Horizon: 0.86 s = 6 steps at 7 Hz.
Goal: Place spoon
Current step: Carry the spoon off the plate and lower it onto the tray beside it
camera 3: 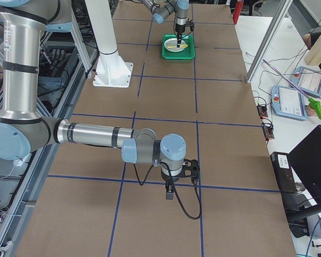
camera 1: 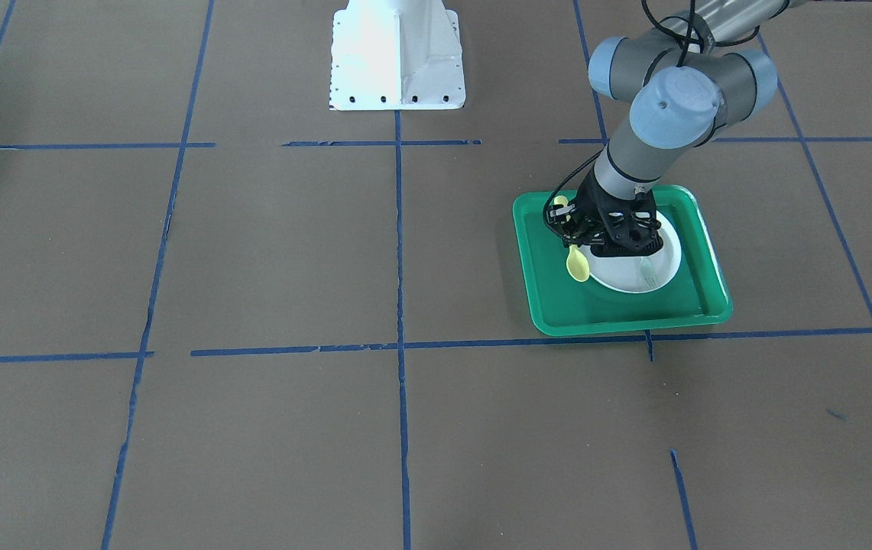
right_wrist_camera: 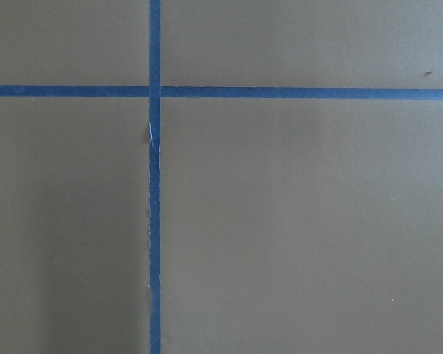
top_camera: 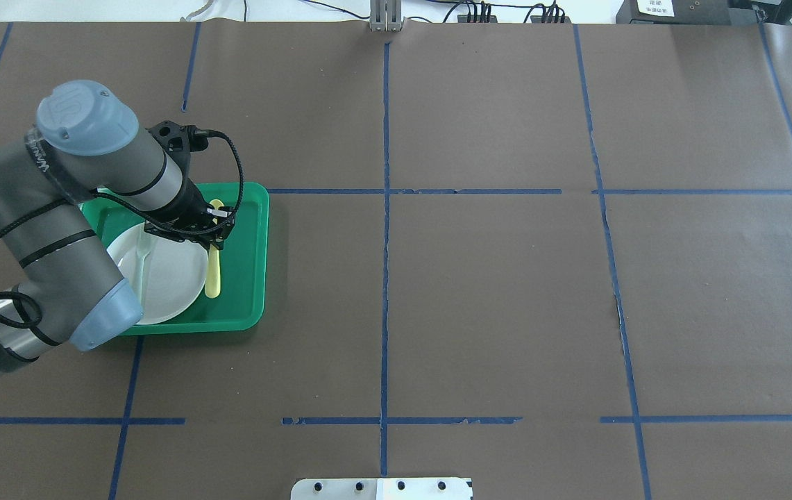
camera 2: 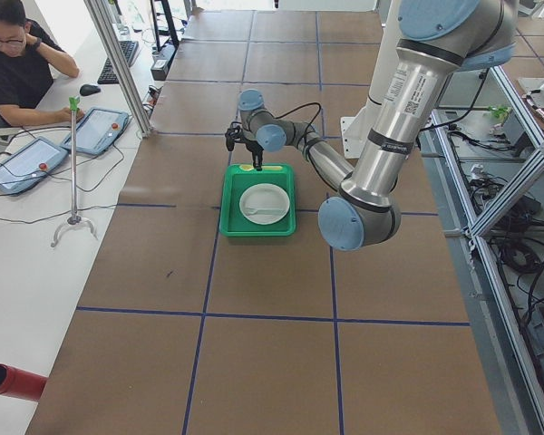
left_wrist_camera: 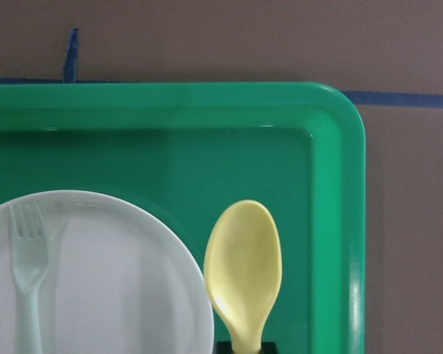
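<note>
Small yellow plastic spoon [left_wrist_camera: 244, 273] is inside the flat green plastic tray [left_wrist_camera: 207, 96], on its right side when you look from behind the robot. Its oval bowl points to the tray's far edge and its thin handle points back to the robot. The bowl sits just beside the round white plate [left_wrist_camera: 111, 280], between the plate and the tray's right wall. The spoon is still a little above the tray floor. A pale grey-green plastic fork [left_wrist_camera: 31, 251] lies on the plate, apart from the spoon.

The left claw [top_camera: 214, 239] is pinched tight on the spoon, where the handle meets the bowl. The right claw [camera 3: 171, 187] is far off over the brown table [top_camera: 507, 292]. It shows only in a side view, so I cannot tell if its fingers are apart or together.

I think the left claw still has to lower the spoon, then let go and lift away. If the spoon is let go too early, it could drop, bounce and end up leaning on the plate's rim, which is very close. The spoon is light, so it could stick to a finger and ride up with the claw. If the claw drifts left, it could bump the plate and push the fork. If it drifts right, the spoon could hit the tray's raised wall and twist.
</note>
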Available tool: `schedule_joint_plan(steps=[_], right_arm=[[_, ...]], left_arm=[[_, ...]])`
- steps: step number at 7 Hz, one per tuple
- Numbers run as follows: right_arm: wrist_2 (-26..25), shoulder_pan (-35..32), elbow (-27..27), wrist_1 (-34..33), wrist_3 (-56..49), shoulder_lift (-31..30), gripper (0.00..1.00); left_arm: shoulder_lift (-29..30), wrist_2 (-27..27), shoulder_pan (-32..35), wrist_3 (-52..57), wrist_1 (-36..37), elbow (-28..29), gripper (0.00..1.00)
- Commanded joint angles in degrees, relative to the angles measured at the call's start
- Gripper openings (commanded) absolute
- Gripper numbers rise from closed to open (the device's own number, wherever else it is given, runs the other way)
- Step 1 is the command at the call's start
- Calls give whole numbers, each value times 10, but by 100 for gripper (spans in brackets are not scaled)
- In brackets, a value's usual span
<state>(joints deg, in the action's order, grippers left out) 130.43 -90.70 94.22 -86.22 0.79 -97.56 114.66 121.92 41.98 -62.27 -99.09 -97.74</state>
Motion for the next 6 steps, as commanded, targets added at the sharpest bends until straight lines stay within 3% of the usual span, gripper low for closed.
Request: schedule_joint_plan(steps=[1,5,6], right_arm=[[0,0,0,0,0,0,100],[0,0,0,0,0,0,100],[0,0,0,0,0,0,100]], left_arm=[[7,0,-5,-6,-46,49,0],[5,-1,-20,-3,-47,58,0],[5,-1,-21,-2,-47,58,16]])
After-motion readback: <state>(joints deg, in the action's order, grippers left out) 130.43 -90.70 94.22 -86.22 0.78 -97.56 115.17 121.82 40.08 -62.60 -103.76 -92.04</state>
